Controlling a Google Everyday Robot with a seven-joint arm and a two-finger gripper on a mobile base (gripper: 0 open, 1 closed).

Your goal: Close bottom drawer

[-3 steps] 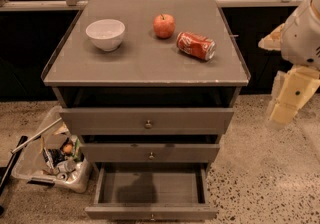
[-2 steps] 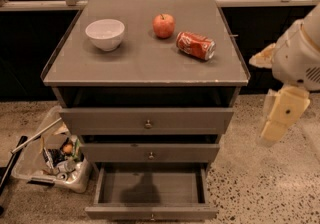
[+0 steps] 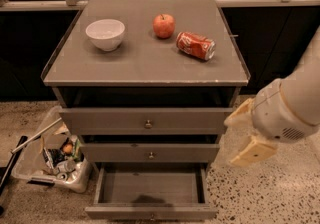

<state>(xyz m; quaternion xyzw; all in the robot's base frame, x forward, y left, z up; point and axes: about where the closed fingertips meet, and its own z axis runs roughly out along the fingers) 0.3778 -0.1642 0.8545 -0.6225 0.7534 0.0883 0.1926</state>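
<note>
While the wide, flat-fronted grey-brown bottom drawer [image 3: 150, 212] is sitting pulled out, its shallow tray showing, the cream two-finger gripper [image 3: 245, 135] is hovering beside the grey-brown middle drawer [image 3: 150, 153], fingers spread apart, touching neither.

I see my gripper [image 3: 245, 135] at the right, near the drawers; it looks like smooth cream plastic. The bottom drawer [image 3: 120, 212] is matt grey. The white bowl [image 3: 105, 33] is glossy. The red can [image 3: 195, 45] is shiny metal. The floor [image 3: 270, 193] is speckled stone.
</note>
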